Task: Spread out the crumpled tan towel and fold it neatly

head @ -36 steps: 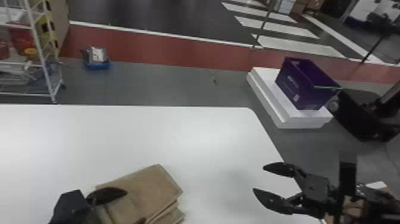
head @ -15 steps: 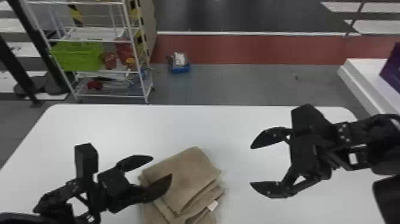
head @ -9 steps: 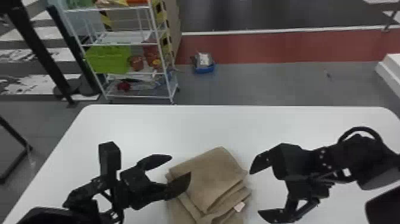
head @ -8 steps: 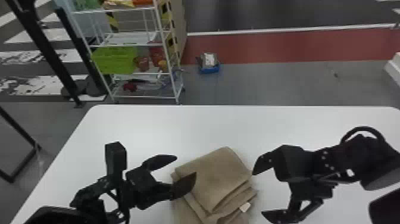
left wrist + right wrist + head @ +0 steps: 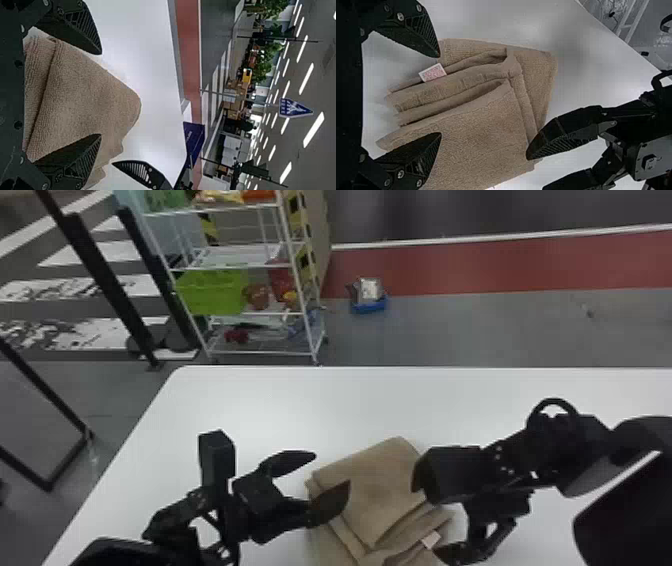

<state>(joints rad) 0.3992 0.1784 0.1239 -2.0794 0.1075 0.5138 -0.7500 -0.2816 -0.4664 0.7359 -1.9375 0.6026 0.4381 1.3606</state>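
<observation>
My left gripper [image 5: 331,480] stands open at the folded tan towel's left side in the head view, one finger over its edge. At the towel [image 5: 380,490]'s right side is my right gripper [image 5: 425,517], open, its fingertips close to the cloth. The left wrist view has the towel [image 5: 83,99] between and beyond the spread fingers of the left gripper [image 5: 101,95]. In the right wrist view, the towel [image 5: 474,130] lies in uneven stacked layers with a white tag [image 5: 432,73] on an edge, before the open right gripper [image 5: 441,95].
The towel rests on a white table [image 5: 280,400], whose far edge runs behind it. Beyond stand a white wire shelf [image 5: 235,352] with a green bin [image 5: 212,292] and, on the floor, a small blue tray [image 5: 369,305].
The head view has turned leftward, bringing the shelf into view. My right gripper has moved left, up to the towel's right side, and my left gripper remains beside the towel's left.
</observation>
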